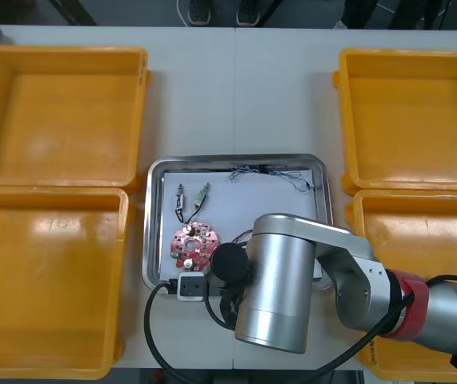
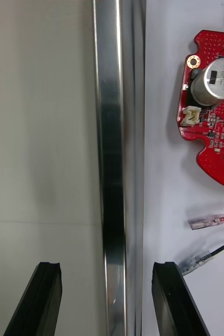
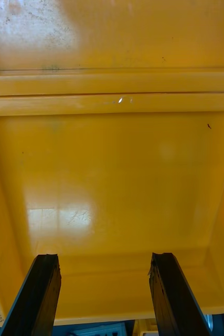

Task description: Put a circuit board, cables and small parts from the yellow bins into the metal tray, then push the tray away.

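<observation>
The metal tray (image 1: 236, 158) lies mid-table, white inside. In it are a round red circuit board (image 1: 194, 244), two small metal parts (image 1: 192, 196) and a blue and white cable (image 1: 270, 171). My right arm (image 1: 280, 280) reaches over the tray's near edge. In the right wrist view my right gripper (image 2: 107, 268) is open and straddles the tray's rim (image 2: 112, 157), one finger over the table, the other inside. Beyond the inner finger lie the circuit board (image 2: 214, 105), a red cable end (image 2: 211, 221) and a black cable end (image 2: 206, 257). My left gripper (image 3: 105, 260) hangs open over a yellow bin (image 3: 112, 173).
Two yellow bins (image 1: 60, 112) (image 1: 48, 280) stand left of the tray and two more (image 1: 412, 120) (image 1: 424, 232) right of it. Bare table runs between the tray's far rim and the table's far edge (image 1: 236, 29).
</observation>
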Tool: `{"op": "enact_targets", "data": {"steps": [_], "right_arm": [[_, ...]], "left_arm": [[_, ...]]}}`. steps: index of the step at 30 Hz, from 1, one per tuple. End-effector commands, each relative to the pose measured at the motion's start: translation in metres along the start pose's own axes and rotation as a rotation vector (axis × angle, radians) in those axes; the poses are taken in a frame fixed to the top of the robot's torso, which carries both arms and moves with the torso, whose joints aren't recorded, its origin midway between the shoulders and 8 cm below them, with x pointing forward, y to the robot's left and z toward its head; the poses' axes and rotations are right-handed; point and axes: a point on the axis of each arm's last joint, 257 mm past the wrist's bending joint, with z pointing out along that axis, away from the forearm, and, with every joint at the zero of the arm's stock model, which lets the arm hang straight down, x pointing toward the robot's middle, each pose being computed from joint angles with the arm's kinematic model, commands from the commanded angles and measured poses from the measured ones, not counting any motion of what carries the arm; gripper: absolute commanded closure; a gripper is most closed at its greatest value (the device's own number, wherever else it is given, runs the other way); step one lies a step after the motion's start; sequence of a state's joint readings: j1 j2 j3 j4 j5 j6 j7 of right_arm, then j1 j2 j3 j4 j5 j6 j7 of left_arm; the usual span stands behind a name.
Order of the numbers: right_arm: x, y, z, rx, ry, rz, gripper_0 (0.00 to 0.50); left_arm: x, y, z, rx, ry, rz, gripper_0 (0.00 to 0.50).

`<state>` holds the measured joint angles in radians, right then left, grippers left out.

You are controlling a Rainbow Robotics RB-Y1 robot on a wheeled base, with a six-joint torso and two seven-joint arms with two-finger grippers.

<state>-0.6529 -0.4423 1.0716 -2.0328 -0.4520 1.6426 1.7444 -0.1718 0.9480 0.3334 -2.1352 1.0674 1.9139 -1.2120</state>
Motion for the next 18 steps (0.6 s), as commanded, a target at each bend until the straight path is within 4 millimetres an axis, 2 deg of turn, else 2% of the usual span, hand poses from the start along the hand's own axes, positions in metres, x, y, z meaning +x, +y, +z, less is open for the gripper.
{"op": "enact_targets", "data": {"steps": [1,18], "right_arm": [[-0.018,-0.008,-0.004,0.039,-0.026,0.003,0.0],[-0.004,-0.012,0.0,0.045,0.002,0.0,0.0]], "left_arm": [[-0.003,0.018,-0.017,-0.066,-0.026,0.075,0.0],[-0.003,0.018,-0.017,-0.066,-0.026,0.075,0.0]]}}
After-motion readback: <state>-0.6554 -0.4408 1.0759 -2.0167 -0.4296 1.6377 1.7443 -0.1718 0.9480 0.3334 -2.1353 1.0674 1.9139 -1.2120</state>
